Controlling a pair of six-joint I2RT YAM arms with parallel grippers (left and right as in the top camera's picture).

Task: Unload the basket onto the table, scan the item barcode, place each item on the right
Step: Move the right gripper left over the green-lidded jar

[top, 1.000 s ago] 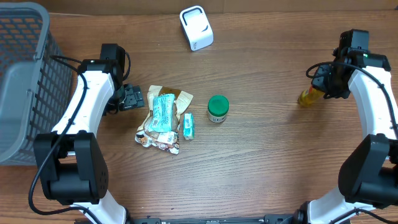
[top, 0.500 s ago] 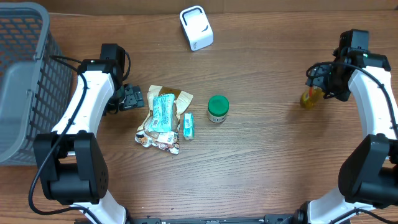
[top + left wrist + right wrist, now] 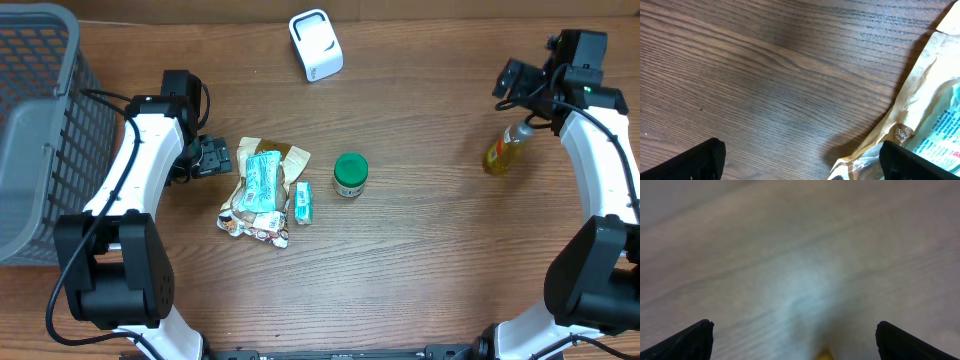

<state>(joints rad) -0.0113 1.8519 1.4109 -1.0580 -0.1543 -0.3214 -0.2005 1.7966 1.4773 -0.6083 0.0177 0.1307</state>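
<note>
A white barcode scanner stands at the far middle of the table. A yellow bottle stands on the wood at the right, free of any grip; only a blurred yellow bit of it shows in the right wrist view. My right gripper hangs open beyond the bottle, its fingertips wide apart over bare wood. At the left edge of a pile of packets my left gripper stands open, with nothing between its fingertips. The brown packet lies by its right finger.
A green-lidded jar stands near the table's middle, with a small teal box beside the packets. A grey mesh basket fills the far left.
My right gripper has opened and let go of the yellow bottle, then drawn up and away toward the far edge. The bottle now stands on the table. The left arm has not moved.
</note>
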